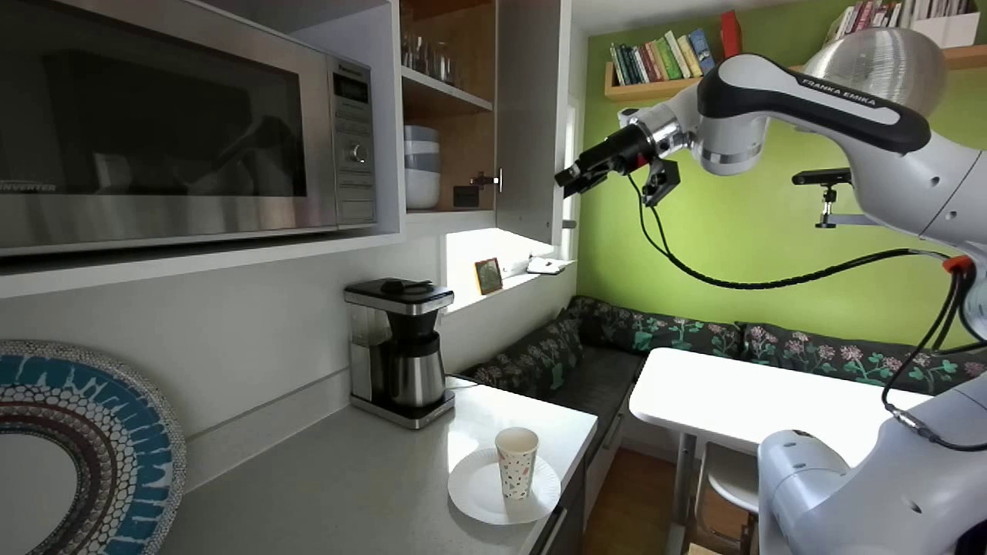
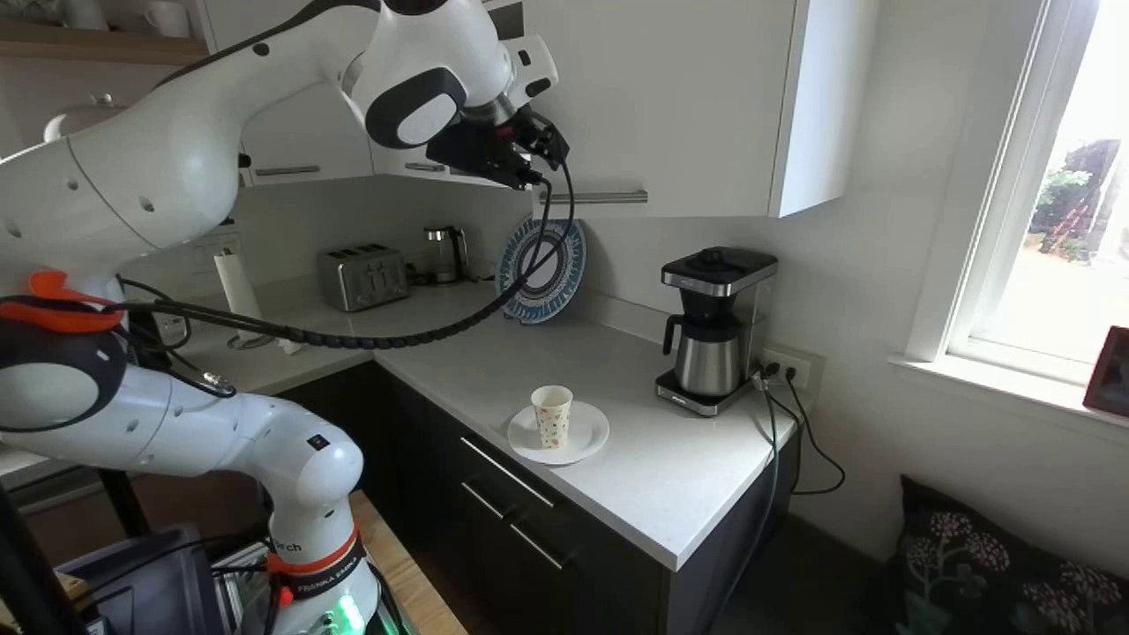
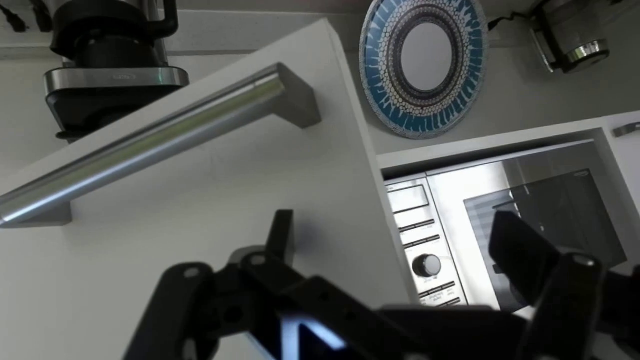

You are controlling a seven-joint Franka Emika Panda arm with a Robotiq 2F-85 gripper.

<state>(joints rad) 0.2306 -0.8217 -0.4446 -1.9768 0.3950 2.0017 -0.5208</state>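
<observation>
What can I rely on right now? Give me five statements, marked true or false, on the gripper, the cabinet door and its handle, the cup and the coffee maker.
1. The gripper stands open. True.
2. The cabinet door is shut. False: the cabinet door is open, and glasses show inside.
3. The handle is between the fingers. False: the handle lies clear of the fingers in the wrist view.
4. The patterned cup stands upright on a white plate. True.
5. The coffee maker sits beside the glasses. False: the coffee maker stands on the counter.
</observation>
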